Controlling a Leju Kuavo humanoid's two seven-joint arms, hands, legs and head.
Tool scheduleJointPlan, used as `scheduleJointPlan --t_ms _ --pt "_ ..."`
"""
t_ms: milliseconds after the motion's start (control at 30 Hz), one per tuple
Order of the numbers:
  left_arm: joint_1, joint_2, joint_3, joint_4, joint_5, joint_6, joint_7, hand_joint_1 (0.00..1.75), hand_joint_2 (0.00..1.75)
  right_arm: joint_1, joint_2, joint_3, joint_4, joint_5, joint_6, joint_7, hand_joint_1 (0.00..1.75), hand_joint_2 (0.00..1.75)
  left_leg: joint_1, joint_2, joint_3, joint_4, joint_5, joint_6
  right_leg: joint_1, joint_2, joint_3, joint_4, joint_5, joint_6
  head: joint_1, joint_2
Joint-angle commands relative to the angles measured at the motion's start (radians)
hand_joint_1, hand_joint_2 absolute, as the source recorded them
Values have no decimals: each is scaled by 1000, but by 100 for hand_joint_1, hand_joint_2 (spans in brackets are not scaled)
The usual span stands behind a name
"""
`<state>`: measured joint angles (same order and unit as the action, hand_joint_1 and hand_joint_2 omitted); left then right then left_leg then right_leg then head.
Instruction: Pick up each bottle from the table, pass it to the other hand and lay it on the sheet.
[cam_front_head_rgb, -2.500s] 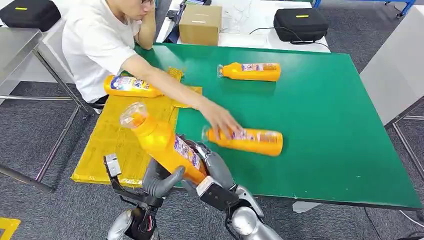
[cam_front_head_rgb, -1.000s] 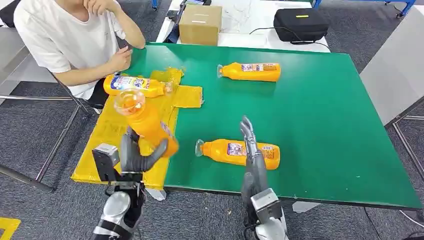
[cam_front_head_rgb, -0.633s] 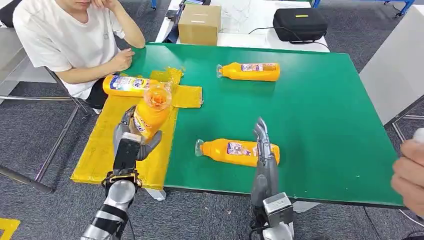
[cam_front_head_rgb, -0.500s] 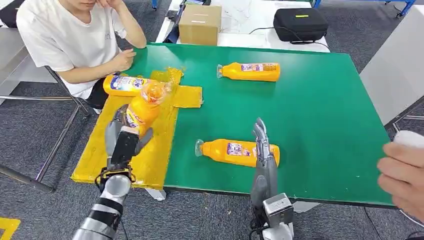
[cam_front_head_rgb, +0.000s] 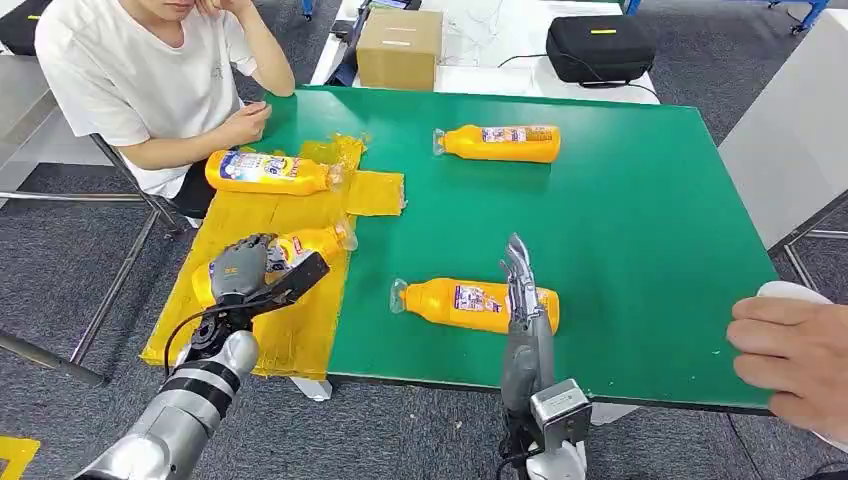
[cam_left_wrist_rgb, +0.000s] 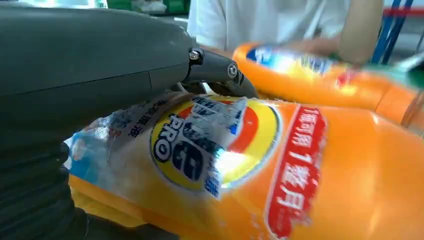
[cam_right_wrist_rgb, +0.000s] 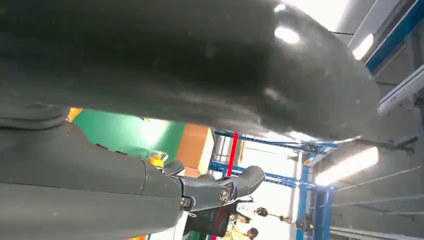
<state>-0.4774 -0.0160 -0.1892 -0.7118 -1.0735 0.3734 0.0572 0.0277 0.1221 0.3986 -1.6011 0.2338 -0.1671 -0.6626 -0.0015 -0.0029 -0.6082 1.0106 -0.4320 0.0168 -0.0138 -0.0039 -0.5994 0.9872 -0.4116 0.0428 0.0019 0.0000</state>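
At the far left a seated person (cam_front_head_rgb: 150, 75) in a white shirt rests a hand at the corner of the green surface (cam_front_head_rgb: 620, 220). Just in front of that person, one orange bottle (cam_front_head_rgb: 265, 171) lies on the yellow sheet (cam_front_head_rgb: 300, 330). Nearer the robot, the left robot hand (cam_front_head_rgb: 240, 268) wraps its fingers around a second orange bottle (cam_front_head_rgb: 300, 245), which lies on its side low over the sheet; whether it touches the sheet is hard to tell. Further right, a third bottle (cam_front_head_rgb: 475, 303) lies on the bare surface, and the right robot hand (cam_front_head_rgb: 520, 285) stands over it with fingers straight and apart, holding nothing. A fourth bottle (cam_front_head_rgb: 498, 143) lies well behind, toward the back edge. At the far right, another person's hand (cam_front_head_rgb: 795, 355) reaches over the surface's front corner.
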Motion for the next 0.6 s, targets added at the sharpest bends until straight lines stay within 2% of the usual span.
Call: scheduleJointPlan --t_ms 33,433,600 --pt "-93 31 -39 188 -28 -81 18 0 175 -20 16 -43 70 0 10 6 0 0 1 0 4 -1 -1 -1 1 0 4 -1 -1 -1 0 0" --pt "-87 20 -17 155 28 -230 -70 0 175 -29 19 -44 89 -5 13 1 0 0 1 1 4 -1 -1 -1 0 1 4 -1 0 -1 0 0" --pt "-45 -13 2 47 189 -290 -200 0 175 -33 12 -44 106 -6 14 0 0 0 1 0 6 -1 -1 -1 1 0 7 -2 -1 -2 0 0"
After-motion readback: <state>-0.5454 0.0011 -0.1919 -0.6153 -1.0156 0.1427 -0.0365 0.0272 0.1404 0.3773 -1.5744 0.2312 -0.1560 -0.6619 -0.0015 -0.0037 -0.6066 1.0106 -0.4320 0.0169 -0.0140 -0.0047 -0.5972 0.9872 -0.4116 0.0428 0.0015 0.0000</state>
